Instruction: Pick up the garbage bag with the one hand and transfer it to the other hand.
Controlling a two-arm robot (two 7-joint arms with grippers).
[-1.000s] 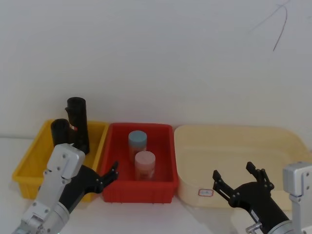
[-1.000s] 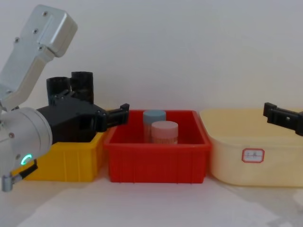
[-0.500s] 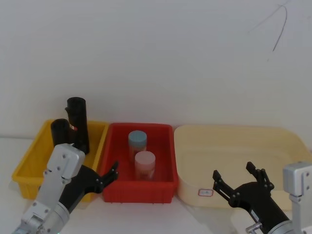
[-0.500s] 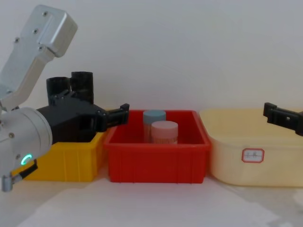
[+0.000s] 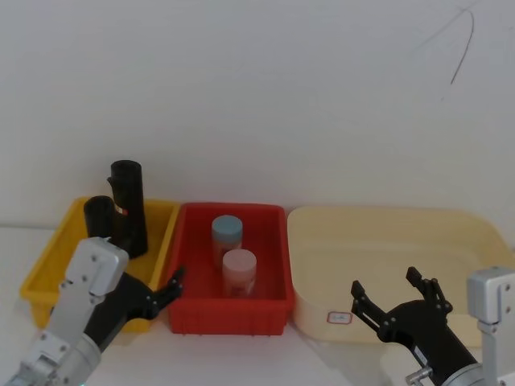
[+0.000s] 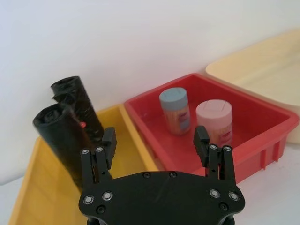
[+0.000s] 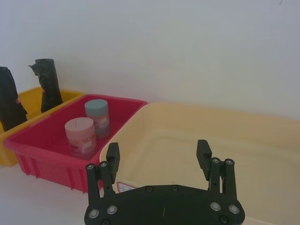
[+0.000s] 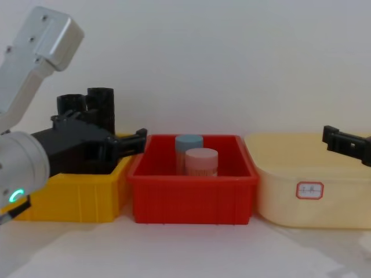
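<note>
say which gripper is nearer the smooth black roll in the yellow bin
Left. The left gripper hovers by the yellow bin's front corner, just before the garbage bag; the right gripper is in front of the cream tub.

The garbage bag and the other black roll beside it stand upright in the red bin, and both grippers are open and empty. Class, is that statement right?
No. The garbage bag and the marked roll stand upright in the yellow bin, not the red bin, as the head view shows. The left gripper and right gripper are indeed open and empty.
</note>
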